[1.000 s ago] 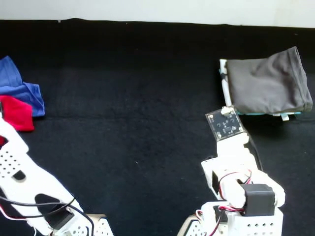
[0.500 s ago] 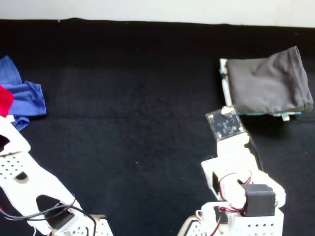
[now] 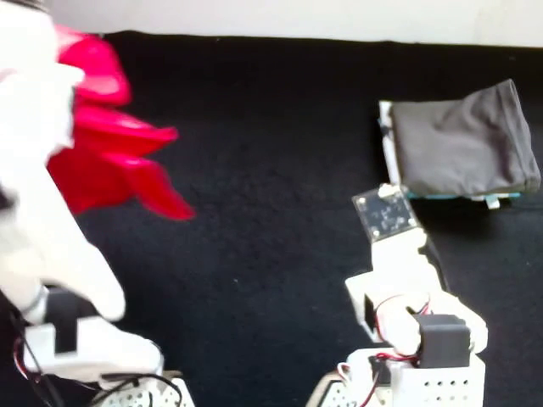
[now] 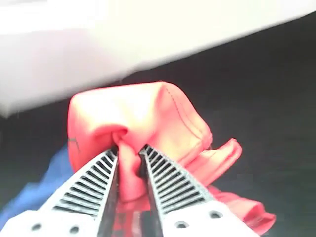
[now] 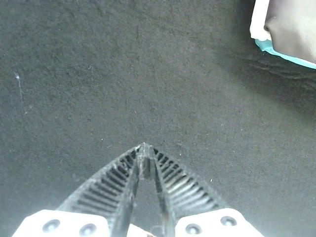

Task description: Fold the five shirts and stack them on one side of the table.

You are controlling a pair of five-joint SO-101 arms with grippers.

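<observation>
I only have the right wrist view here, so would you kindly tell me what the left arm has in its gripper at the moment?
Observer: The left gripper is shut on a bunched fold of the red shirt.
Operator: Thank you. Is that shirt lying on the table?
Observer: No, in the high view it looks lifted clear of the table, hanging over the left side.
Operator: Is another loose shirt near it?
Observer: Yes, a blue shirt shows behind the red one in the left wrist view.
</observation>
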